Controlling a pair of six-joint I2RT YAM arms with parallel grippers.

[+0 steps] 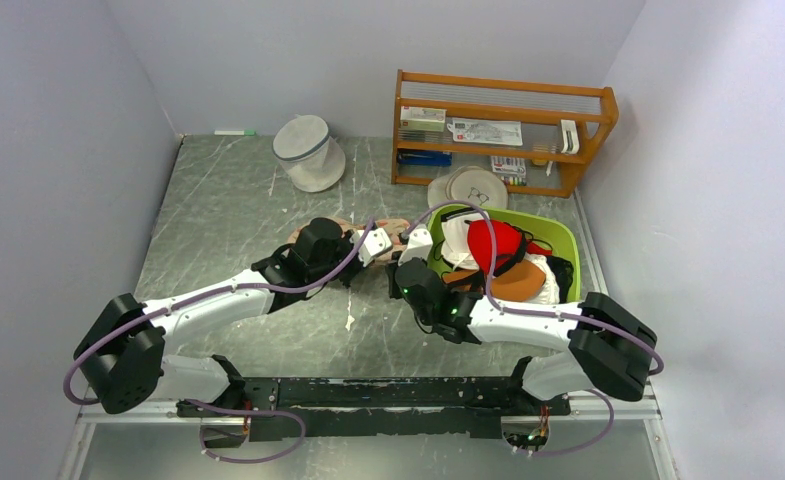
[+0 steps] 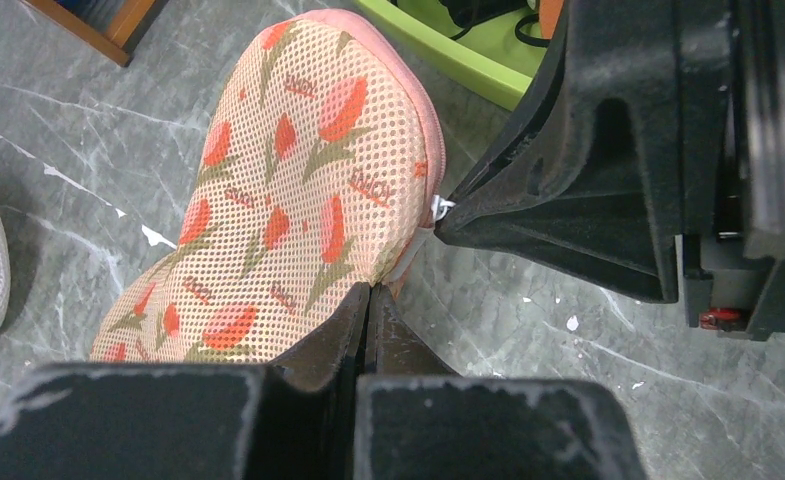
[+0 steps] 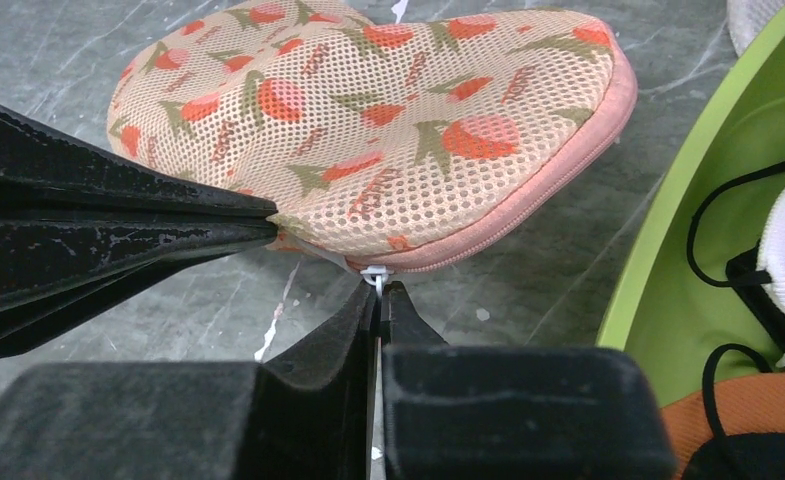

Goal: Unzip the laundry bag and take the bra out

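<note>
The laundry bag (image 1: 393, 229) is held up off the table between the two grippers, peach mesh with a red fruit print, zipped closed; it also shows in the left wrist view (image 2: 298, 190) and the right wrist view (image 3: 388, 120). My left gripper (image 2: 370, 290) is shut on the bag's near edge fabric. My right gripper (image 3: 378, 290) is shut on the white zip pull (image 3: 373, 275) at the pink zip seam. The black bra is hidden; only black straps (image 3: 728, 200) show in the green bin.
A green bin (image 1: 558, 240) right of the bag holds a red bra (image 1: 495, 245), orange-brown and white items. A white cylindrical mesh bag (image 1: 308, 152) stands at the back. A wooden shelf (image 1: 503, 130) stands at the back right.
</note>
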